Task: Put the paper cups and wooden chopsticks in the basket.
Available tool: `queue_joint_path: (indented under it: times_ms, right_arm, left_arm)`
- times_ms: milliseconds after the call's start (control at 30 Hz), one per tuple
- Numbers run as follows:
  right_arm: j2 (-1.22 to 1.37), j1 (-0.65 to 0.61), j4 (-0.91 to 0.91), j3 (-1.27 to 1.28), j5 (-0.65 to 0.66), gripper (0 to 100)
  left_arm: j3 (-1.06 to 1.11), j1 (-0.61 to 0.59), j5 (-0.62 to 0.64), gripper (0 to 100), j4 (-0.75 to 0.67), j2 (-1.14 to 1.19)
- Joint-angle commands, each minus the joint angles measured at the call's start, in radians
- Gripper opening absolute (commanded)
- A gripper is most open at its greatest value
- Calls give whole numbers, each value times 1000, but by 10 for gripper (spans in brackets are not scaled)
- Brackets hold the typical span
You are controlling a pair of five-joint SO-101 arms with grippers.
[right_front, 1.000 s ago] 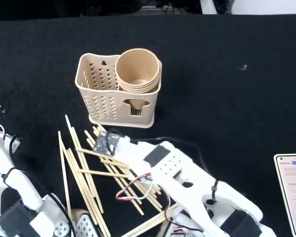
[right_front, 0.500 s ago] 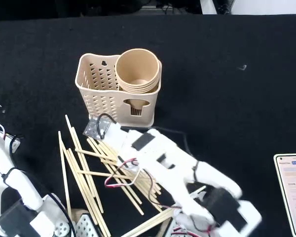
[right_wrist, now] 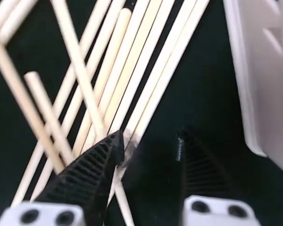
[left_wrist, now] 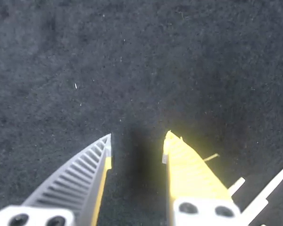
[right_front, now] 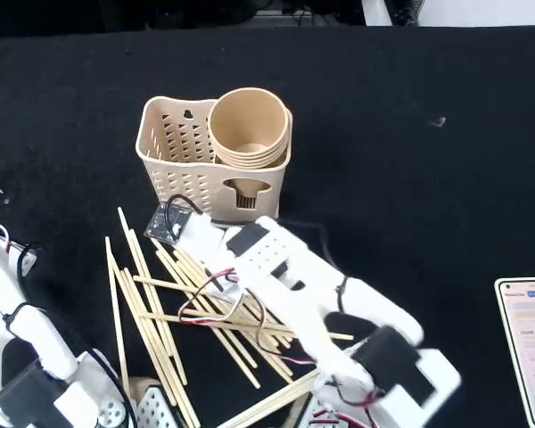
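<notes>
right wrist view: your right gripper (right_wrist: 148, 141) hangs low with its jaws apart at the side of the wooden chopsticks (right_wrist: 132, 61). one jaw tip is over the sticks, the other is over bare counter (right_wrist: 203, 70).
basket: the basket (right_wrist: 266, 70) wall stands just beside the gripper, on the side away from the pile.
paper cups: the paper cups (right_front: 248, 125) sit stacked inside the basket, beyond the gripper.
left gripper: your left gripper (left_wrist: 137, 141) has its jaws apart over bare counter, holding nothing, with a few stick ends beside it.
step in hand: gathering chopsticks, by the look of it.
doing it well: shift toward the pile so a few parallel sticks lie between the jaws. close across them, not along them. lift slowly, since crossed sticks may drag.
</notes>
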Motion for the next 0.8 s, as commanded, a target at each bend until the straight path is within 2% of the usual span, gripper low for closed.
queue_joint_path:
  times_ms: [0, 133, 233, 333, 700, 767]
  right_arm:
    - [-133, -11, 71, -33, -11, 184]
    - [-193, -141, 61, 71, -11, 184]
    - [-186, -229, -46, 154, -11, 184]
    - [-145, -230, -146, 191, -11, 184]
    - [-7, -235, -158, 148, -11, 178]
    - [-16, -232, -158, 147, -11, 152]
  left_arm:
    - [-10, 10, 6, 180, -6, -17]
    - [-12, 10, 6, 180, -6, -17]
    - [-12, 10, 6, 180, -6, -17]
    - [-10, 10, 5, 180, -6, -17]
    - [-10, 10, 5, 180, -6, -17]
    - [-10, 10, 5, 180, -6, -17]
